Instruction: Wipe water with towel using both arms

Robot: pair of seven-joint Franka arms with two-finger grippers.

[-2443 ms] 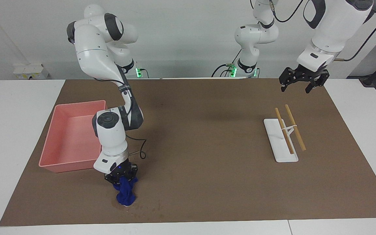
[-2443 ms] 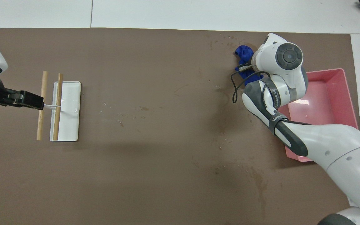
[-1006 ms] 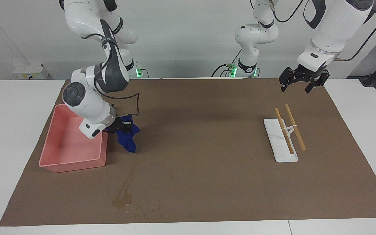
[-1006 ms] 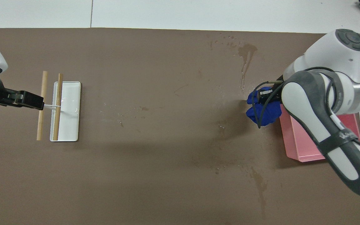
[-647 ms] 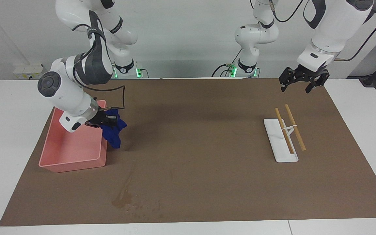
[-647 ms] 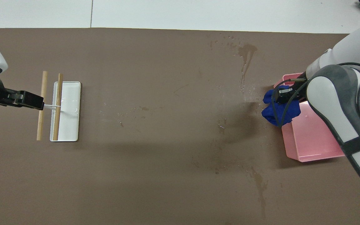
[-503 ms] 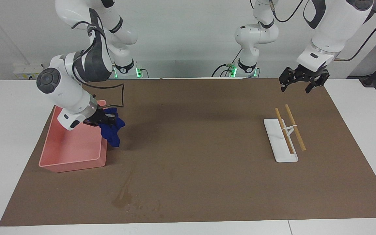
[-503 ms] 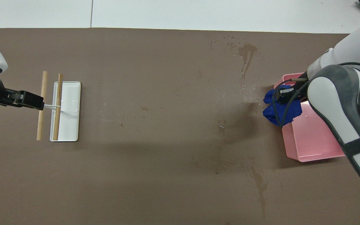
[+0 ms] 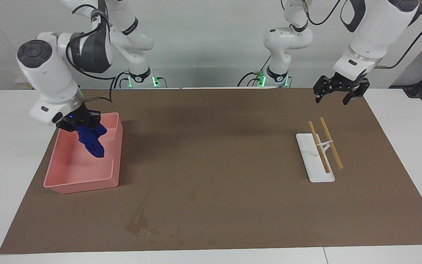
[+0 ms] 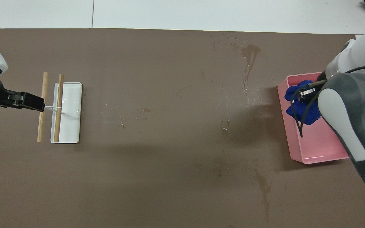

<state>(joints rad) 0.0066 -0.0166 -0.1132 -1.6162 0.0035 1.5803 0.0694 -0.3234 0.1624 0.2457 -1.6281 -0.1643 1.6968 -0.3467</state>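
Note:
The navy towel (image 9: 92,141) hangs bunched from my right gripper (image 9: 82,124), which is shut on its top. Gripper and towel are over the pink bin (image 9: 82,185); the towel's lower end dangles inside the bin's walls. From overhead the towel (image 10: 306,110) shows under the right gripper (image 10: 306,93), over the bin (image 10: 288,126). The water (image 9: 137,222) is a dark stain with a thin streak and droplets on the brown mat, farther from the robots than the bin; it also shows overhead (image 10: 250,52). My left gripper (image 9: 333,96) waits open in the air by the white rack (image 9: 315,161).
The white rack (image 10: 71,117) with two wooden sticks stands at the left arm's end of the mat. The left gripper (image 10: 40,106) overlaps the sticks in the overhead view. Faint dried marks (image 10: 263,186) lie on the mat nearer the robots.
My right gripper dragged the towel from the puddle toward the robots, leaving a streak, then lifted it sideways from beside the bin to over it. The left arm has not moved.

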